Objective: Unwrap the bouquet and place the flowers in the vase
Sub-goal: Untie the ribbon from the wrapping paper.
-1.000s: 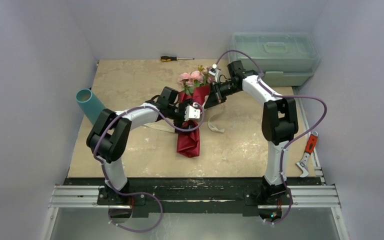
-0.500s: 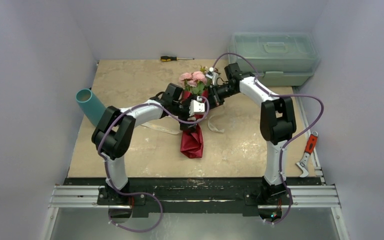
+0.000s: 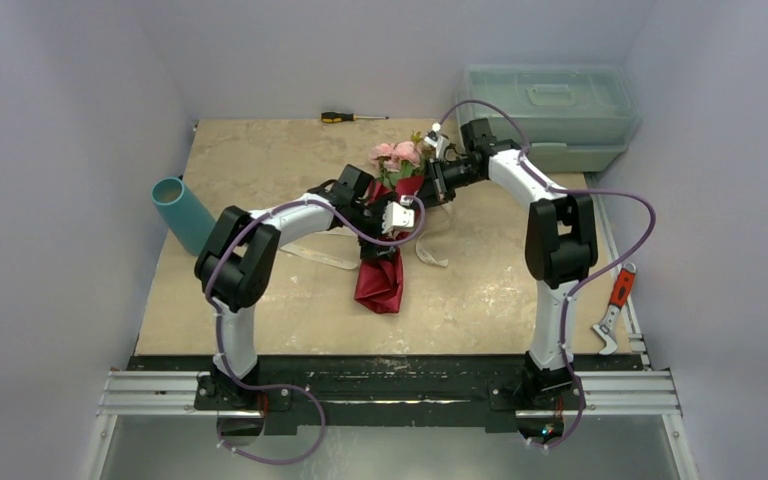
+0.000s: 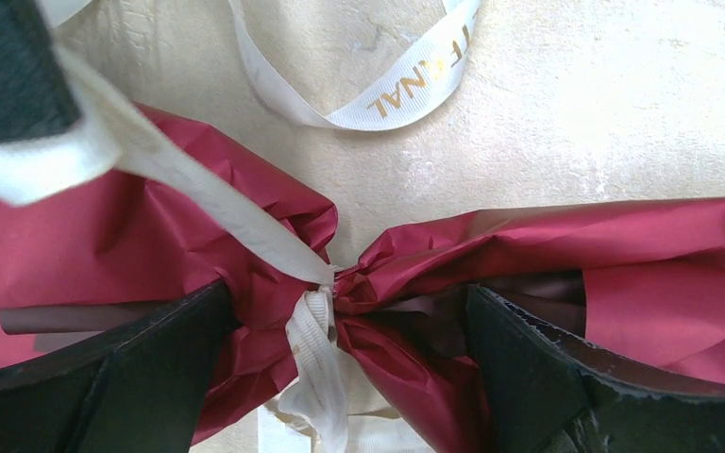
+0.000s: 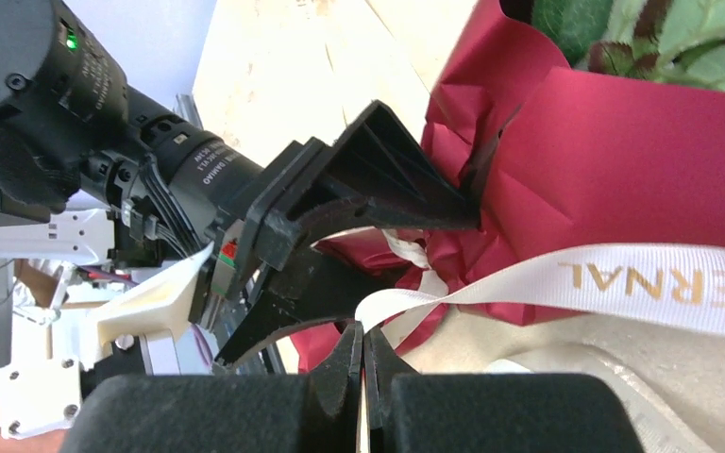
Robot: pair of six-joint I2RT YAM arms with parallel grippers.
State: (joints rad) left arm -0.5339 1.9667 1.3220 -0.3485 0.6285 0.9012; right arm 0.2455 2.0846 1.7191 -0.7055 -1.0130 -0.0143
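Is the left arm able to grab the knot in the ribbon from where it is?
Probably yes. The left end effector is open and straddles the ribbon knot on the maroon paper, with nothing else in the gap. The right end effector pinches a ribbon tail, off to one side.

Stems of flowers (image 3: 397, 153) unseen inside maroon paper (image 3: 380, 285) (its waist beneath the left end effector (image 4: 347, 294))

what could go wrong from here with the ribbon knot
1. The right gripper is shut on the ribbon while the left gripper stands open astride the knot, so a pull may drag the whole bouquet rather than untie it.
2. If the left fingers close there, they could pinch the ribbon against the maroon paper and jam the knot.
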